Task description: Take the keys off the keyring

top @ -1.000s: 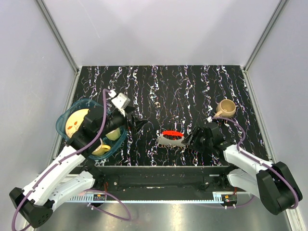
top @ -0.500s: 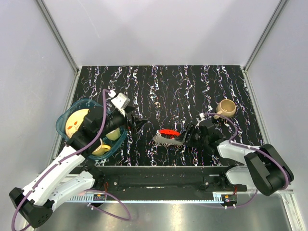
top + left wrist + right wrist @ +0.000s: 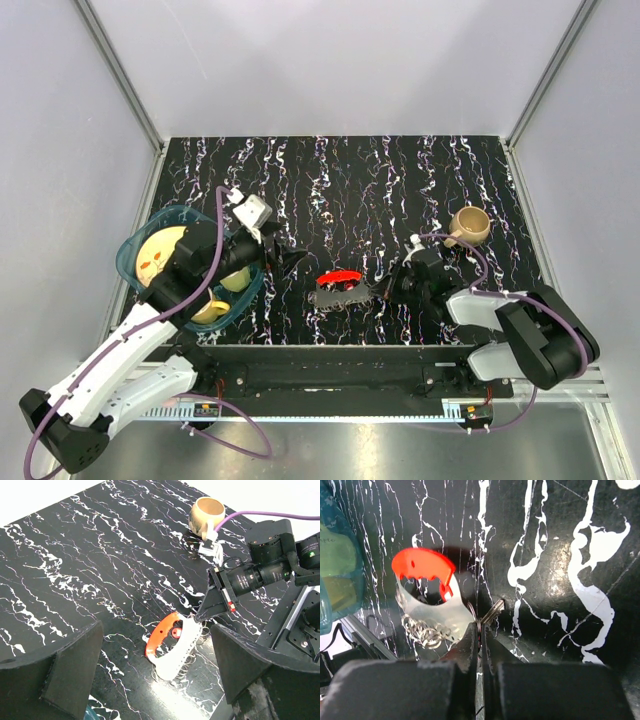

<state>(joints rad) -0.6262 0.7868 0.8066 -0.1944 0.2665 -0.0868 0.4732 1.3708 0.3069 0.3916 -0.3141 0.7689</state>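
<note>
The keyring lies on the black marbled table near the front edge. It has a grey fob with a red curved tag and several thin wire rings. My right gripper is low at its right end, shut on a thin ring. One small silvery key pokes out just past the closed fingertips. My left gripper hovers left of the keyring. It is open and empty, and its dark fingers frame the keyring from above.
A tan mug stands at the back right, behind the right arm. A teal bowl with yellow contents sits at the left edge under the left arm. The table's front edge runs just below the keyring.
The right gripper has shut on the thin ring at the fob's right end. The right arm and the keyring have shifted a little to the left. The left arm has stayed put.
</note>
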